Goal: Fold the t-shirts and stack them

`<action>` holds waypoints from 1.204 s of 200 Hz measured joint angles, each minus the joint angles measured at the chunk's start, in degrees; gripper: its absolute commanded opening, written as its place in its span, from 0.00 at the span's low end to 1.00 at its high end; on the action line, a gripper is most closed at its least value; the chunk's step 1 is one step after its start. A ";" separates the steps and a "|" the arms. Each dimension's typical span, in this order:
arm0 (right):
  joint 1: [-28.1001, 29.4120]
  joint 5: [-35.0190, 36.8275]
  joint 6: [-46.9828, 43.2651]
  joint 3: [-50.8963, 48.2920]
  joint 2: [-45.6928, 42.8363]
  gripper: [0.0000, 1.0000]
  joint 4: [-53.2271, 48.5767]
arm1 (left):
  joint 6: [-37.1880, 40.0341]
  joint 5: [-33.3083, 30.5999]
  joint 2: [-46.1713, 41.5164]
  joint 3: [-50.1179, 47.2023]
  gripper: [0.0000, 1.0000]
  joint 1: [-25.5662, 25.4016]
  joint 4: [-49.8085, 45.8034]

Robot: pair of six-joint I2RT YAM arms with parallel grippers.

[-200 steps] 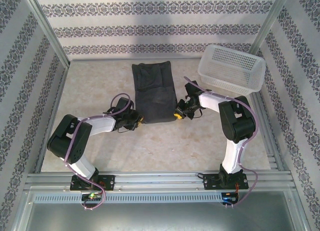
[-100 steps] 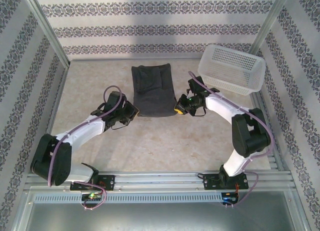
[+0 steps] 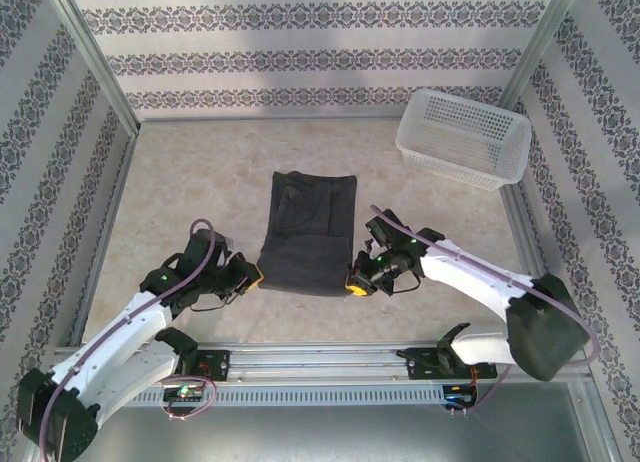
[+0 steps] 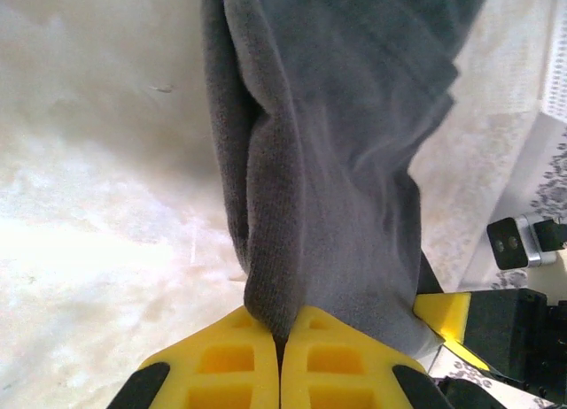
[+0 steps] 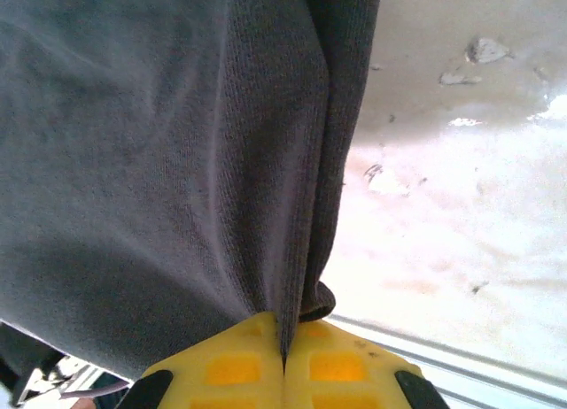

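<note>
A dark charcoal t-shirt [image 3: 308, 232], folded into a long strip, lies on the table in the middle of the top view. My left gripper [image 3: 254, 276] is shut on its near left corner, and the yellow pads [image 4: 232, 360] pinch a fold of the t-shirt [image 4: 328, 161]. My right gripper [image 3: 355, 285] is shut on the near right corner. In the right wrist view the t-shirt [image 5: 159, 152] edge runs down between the closed yellow pads [image 5: 332, 365].
A white mesh basket [image 3: 462, 137] stands at the far right of the table. Patterned walls close in the back and sides, and a metal rail [image 3: 320, 362] runs along the near edge. Bare table lies left of the shirt.
Both grippers have pulled the near end of the t-shirt toward the near edge of the table, dragging the whole shirt with them. The left gripper closed fully on the fabric.
</note>
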 measured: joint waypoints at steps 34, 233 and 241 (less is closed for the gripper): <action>-0.44 4.57 3.56 8.44 -1.05 0.00 -4.57 | 0.24 -4.15 2.03 5.99 0.00 0.02 0.15; -19.69 16.26 -3.89 75.17 52.98 0.55 -14.58 | 7.82 -8.46 61.44 49.29 0.57 13.77 18.95; -19.80 16.81 -4.83 71.95 50.01 0.55 -12.94 | 7.43 -9.03 57.81 46.84 0.56 13.46 18.69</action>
